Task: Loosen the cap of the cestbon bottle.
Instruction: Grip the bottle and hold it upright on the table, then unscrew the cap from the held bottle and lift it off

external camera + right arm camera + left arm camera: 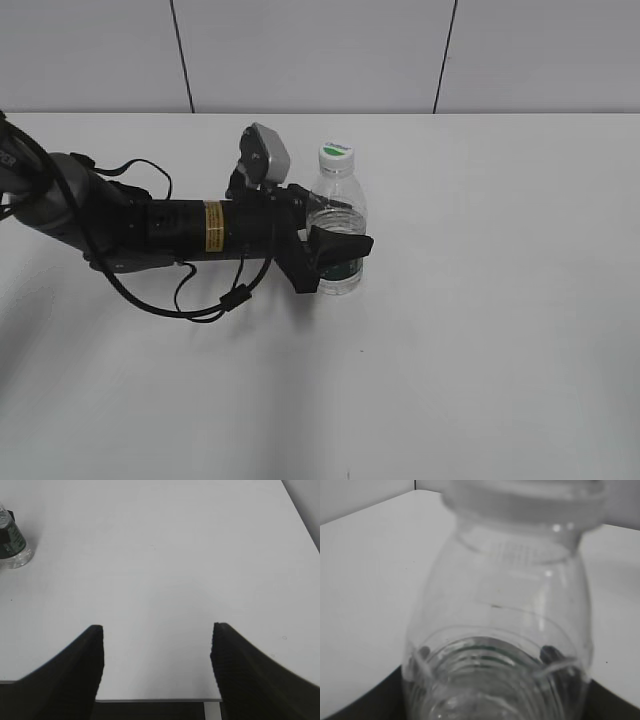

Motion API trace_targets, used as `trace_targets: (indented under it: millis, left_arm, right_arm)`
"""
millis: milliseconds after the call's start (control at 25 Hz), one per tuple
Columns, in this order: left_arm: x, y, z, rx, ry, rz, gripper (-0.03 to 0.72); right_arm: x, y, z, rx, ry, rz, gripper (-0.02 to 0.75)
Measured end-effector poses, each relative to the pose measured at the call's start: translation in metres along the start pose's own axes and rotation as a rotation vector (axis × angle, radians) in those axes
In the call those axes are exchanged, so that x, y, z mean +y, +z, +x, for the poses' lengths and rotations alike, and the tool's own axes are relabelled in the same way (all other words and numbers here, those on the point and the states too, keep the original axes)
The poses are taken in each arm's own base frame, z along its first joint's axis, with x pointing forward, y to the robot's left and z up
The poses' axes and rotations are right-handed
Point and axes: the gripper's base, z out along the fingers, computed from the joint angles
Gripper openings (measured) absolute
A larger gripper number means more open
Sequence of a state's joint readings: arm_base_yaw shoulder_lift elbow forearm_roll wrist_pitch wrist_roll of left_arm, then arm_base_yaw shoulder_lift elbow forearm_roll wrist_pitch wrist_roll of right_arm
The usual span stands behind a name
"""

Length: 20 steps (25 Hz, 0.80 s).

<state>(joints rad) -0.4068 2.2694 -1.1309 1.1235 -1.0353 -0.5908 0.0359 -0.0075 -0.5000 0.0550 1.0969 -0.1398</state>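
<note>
The cestbon bottle [340, 225] stands upright on the white table, clear with a dark green label low down. Its white cap [337, 153] with a green mark sits on top. My left gripper [335, 240] reaches in from the left and is shut on the bottle's middle, one finger in front and one behind. In the left wrist view the ribbed bottle [500, 630] fills the frame, with the cap [520, 500] blurred at the top. My right gripper [157, 645] is open and empty over the table's near edge, far from the bottle [10, 545].
The white table [480, 330] stretches to all sides of the bottle. The left arm's black body and cables [170, 235] lie across the table's left half. A grey panelled wall stands behind the table. The table's near edge [155, 699] shows under the right gripper.
</note>
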Motion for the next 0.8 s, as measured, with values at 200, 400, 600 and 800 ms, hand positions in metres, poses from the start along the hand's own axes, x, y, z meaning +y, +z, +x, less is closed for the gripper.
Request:
trace_targets:
  millis: [200,400,600,800]
  left_arm:
    - [0.0,0.0,0.0,0.0,0.0,0.0,0.399]
    - [0.0,0.0,0.0,0.0,0.0,0.0,0.399]
    - [0.0,0.0,0.0,0.0,0.0,0.0,0.399]
    - [0.0,0.0,0.0,0.0,0.0,0.0,0.399]
  right_arm:
    - [0.0,0.0,0.0,0.0,0.0,0.0,0.52]
    - [0.0,0.0,0.0,0.0,0.0,0.0,0.52]
    - [0.0,0.0,0.0,0.0,0.0,0.0,0.52]
    - [0.0,0.0,0.0,0.0,0.0,0.0,0.52]
